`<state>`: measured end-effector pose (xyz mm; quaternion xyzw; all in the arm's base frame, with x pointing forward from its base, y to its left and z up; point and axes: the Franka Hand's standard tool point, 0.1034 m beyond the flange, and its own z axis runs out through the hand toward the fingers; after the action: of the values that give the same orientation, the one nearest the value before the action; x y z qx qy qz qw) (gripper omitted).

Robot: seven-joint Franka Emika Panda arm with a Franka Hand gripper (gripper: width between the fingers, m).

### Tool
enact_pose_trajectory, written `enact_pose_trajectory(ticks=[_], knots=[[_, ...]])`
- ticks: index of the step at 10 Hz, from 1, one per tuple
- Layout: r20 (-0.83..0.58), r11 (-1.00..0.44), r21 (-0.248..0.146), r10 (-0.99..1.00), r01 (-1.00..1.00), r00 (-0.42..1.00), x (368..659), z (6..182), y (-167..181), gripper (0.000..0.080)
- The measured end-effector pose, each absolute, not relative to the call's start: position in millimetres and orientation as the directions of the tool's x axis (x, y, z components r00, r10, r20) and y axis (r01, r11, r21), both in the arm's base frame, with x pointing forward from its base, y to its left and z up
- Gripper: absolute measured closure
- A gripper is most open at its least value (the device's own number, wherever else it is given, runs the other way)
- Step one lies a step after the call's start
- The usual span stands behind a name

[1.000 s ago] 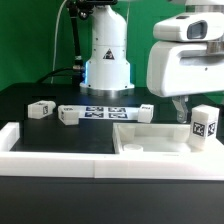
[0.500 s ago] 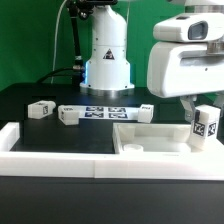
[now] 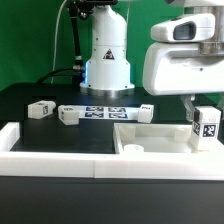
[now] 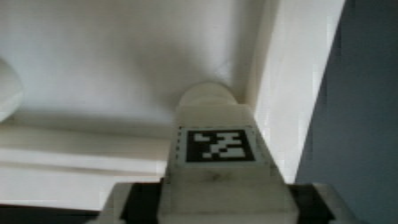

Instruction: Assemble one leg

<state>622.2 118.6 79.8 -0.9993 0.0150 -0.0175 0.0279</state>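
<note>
My gripper [image 3: 203, 108] is shut on a leg [image 3: 205, 127], a small white post with a black-and-white tag, and holds it upright over the right end of the wide flat white panel [image 3: 150, 136]. In the wrist view the leg [image 4: 217, 140] sticks out between my fingers [image 4: 139, 203] toward the panel's corner [image 4: 125, 90]. Three more legs lie on the black table: one at the left [image 3: 41, 109], one beside it [image 3: 68, 115], one by the panel [image 3: 144, 112].
The long white border rail [image 3: 60, 153] runs along the front of the table. The marker board [image 3: 106, 112] lies in front of the robot's white base [image 3: 107, 55]. A small hole [image 3: 133, 148] shows in the panel's near left corner.
My gripper and the held leg have turned a little. The other parts have not moved.
</note>
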Motion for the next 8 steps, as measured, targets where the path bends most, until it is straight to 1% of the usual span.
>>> enact_pose_trajectory(ticks=[2,3,4,5,6,8], knots=[[0.033,-0.974,-0.061,-0.22,-0.218,0.975,622.7,79.6,118.8,0.0509],[0.033,-0.954,-0.07,-0.296,-0.293,0.955,623.2,79.5,118.3,0.0509],[0.024,-0.897,-0.084,-0.438,-0.434,0.899,622.8,79.3,117.8,0.0509],[0.019,-0.806,-0.091,-0.589,-0.585,0.808,622.1,79.1,118.2,0.0509],[0.016,-0.716,-0.089,-0.696,-0.692,0.718,621.5,78.9,119.4,0.0509],[-0.005,-0.647,-0.101,-0.76,-0.756,0.65,622.1,79.0,117.5,0.0509]])
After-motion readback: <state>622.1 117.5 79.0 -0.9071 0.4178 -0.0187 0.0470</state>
